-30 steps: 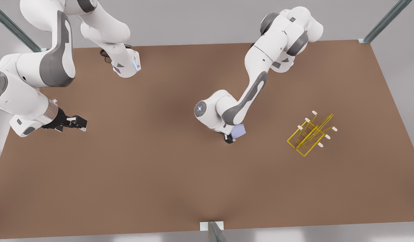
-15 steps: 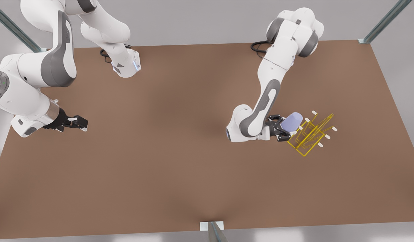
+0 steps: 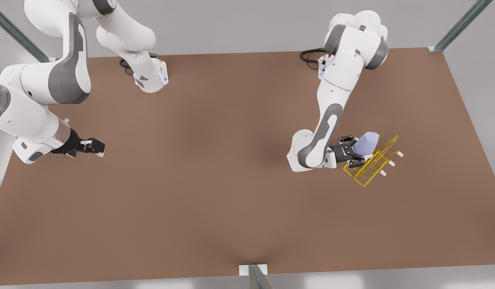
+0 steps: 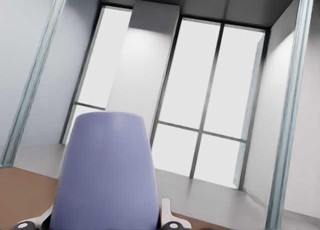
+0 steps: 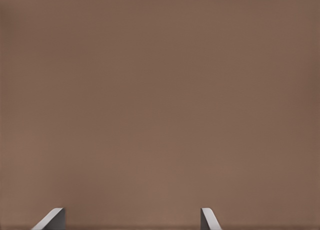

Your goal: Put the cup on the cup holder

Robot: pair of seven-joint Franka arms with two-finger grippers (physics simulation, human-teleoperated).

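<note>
1. The cup (image 3: 366,143), a plain lavender-blue tumbler with no handle, is lying tilted in the air over the far-left part of the cup holder (image 3: 369,164), toward the front view's right side of the brown table (image 3: 199,192). It overlaps the holder's upper prongs, but whether it is touching them cannot be told.
2. The cup holder is a yellow thin-wire rack with slanted prongs ending in white caps, standing on the table just beside the arm's wrist.
3. The left gripper (image 3: 353,151) is clenching the cup near its wider end, with one black finger on each side. In the left wrist view the cup (image 4: 106,175) is sitting between the two pale fingertips (image 4: 172,224), with tall windows behind it.
4. The left arm is reaching down from its base at the table's far edge, its forearm sloping toward the holder and its wrist turned sideways so the gripper is pointing toward the front view's right.
5. Compared with half a second ago, the left arm is farther toward the front view's right, and the cup is now over the rack rather than beside it.
6. The right gripper (image 3: 95,146) is waiting over the table's left side in the front view, its fingers (image 5: 51,220) released and spread apart above bare tabletop.
</note>
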